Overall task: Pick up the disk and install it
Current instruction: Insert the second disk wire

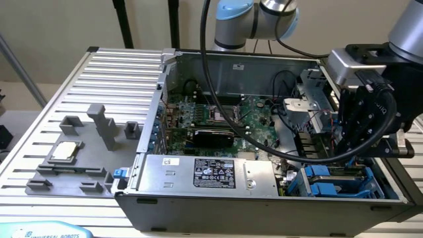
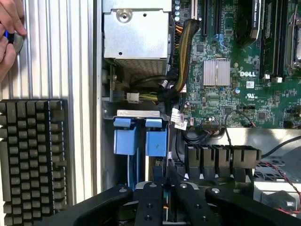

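**Disk seated in the drive bay**

We are hovering our black fingers, nearly closed, just above the blue-framed silver disk, which is sitting in the open grey computer case bay.

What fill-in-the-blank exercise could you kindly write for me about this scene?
1. The gripper hangs near two ___ carrier tabs.
2. The power supply carries a ___ label.
3. The brand printed on the motherboard is ___.
Missing words: blue; black; Dell.
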`<act>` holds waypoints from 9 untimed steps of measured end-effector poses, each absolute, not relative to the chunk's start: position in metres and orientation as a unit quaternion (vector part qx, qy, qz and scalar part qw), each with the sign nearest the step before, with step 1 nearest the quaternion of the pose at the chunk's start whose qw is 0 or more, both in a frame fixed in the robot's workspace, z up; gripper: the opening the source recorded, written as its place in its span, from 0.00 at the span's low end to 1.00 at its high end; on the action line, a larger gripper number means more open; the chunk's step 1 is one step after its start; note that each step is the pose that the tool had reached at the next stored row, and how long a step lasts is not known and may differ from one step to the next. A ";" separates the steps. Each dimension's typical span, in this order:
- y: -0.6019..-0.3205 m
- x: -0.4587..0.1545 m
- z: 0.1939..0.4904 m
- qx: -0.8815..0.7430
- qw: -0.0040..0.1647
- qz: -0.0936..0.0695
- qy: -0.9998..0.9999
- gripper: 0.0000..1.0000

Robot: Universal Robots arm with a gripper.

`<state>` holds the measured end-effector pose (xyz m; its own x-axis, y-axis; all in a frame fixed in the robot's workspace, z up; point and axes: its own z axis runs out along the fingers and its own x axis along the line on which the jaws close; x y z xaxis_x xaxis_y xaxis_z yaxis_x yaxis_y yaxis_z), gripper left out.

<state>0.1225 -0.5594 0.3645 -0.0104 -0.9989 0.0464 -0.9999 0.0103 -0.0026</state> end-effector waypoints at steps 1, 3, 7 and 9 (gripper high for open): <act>-0.559 0.122 0.363 0.704 0.014 0.018 -0.710 0.16; -0.560 0.122 0.361 0.706 0.012 0.020 -0.708 0.16; -0.561 0.122 0.357 0.708 0.007 0.023 -0.706 0.16; -0.561 0.122 0.354 0.708 0.006 0.024 -0.706 0.16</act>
<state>0.1224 -0.5611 0.3540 0.0034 -0.9991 0.0417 -0.9997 -0.0045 -0.0260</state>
